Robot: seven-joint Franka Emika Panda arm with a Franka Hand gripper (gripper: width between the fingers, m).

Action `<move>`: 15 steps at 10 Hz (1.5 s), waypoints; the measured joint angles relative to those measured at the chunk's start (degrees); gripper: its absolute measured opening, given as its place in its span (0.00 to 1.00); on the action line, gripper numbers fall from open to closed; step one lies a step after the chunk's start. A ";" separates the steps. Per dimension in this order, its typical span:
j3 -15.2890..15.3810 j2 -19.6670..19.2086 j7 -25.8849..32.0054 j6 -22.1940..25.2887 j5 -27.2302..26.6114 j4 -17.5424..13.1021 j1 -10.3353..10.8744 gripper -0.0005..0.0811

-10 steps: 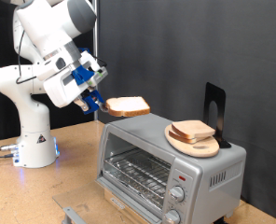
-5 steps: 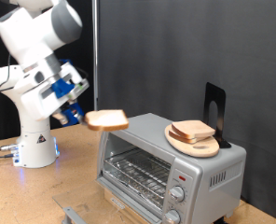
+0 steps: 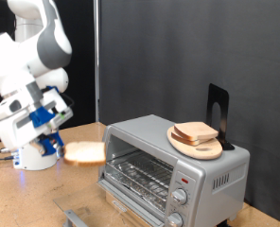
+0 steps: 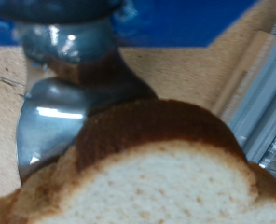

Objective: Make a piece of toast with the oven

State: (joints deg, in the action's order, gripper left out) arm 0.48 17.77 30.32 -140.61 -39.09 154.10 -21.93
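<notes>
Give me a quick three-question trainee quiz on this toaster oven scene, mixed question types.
1. True or false: the hand is shut on the slice of bread.
2. Which lies on the round wooden board atop the toaster oven? A) a knife B) another bread slice C) nothing
3. Fill in: in the exterior view, the held slice hangs to the toaster oven's ____.

Key: 1 true; 2 B; 3 left.
</notes>
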 joint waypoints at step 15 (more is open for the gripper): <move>12.44 -10.14 -9.70 -5.15 14.72 -3.88 4.48 0.48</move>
State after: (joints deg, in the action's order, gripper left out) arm 12.92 7.63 20.62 -145.76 -24.37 150.23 -17.45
